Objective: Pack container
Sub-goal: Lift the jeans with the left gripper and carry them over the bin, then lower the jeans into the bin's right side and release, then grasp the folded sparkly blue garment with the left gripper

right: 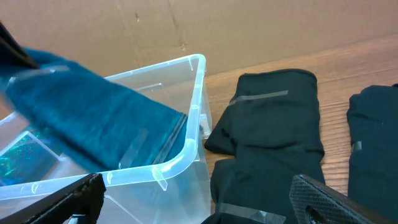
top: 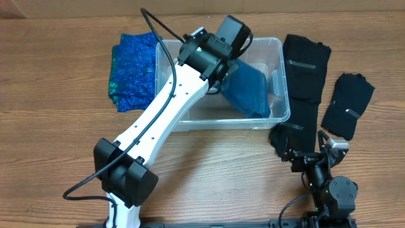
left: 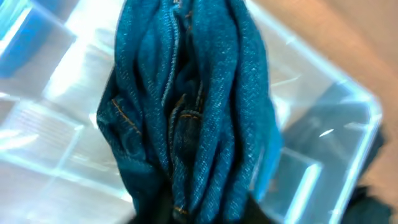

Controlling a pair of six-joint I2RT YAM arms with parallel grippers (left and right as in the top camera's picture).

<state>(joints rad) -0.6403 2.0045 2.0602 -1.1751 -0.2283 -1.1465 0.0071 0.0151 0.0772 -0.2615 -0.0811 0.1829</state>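
The clear plastic container (top: 278, 76) stands at the table's middle back. My left gripper (top: 223, 75) is over it, shut on folded blue jeans (top: 248, 90) that hang down into the bin's right half. In the left wrist view the jeans (left: 193, 112) fill the middle of the frame and hide the fingers. The right wrist view shows the jeans (right: 87, 130) over the bin's rim. My right gripper (top: 314, 159) is open and empty near the table's front edge, at the bin's right front corner; its fingers (right: 205, 199) frame the bin corner and black cloth.
A folded sparkly blue-green cloth (top: 133, 69) lies left of the bin. A long black garment (top: 304, 82) lies right of the bin, also in the right wrist view (right: 273, 124). A smaller black garment (top: 348, 104) lies further right.
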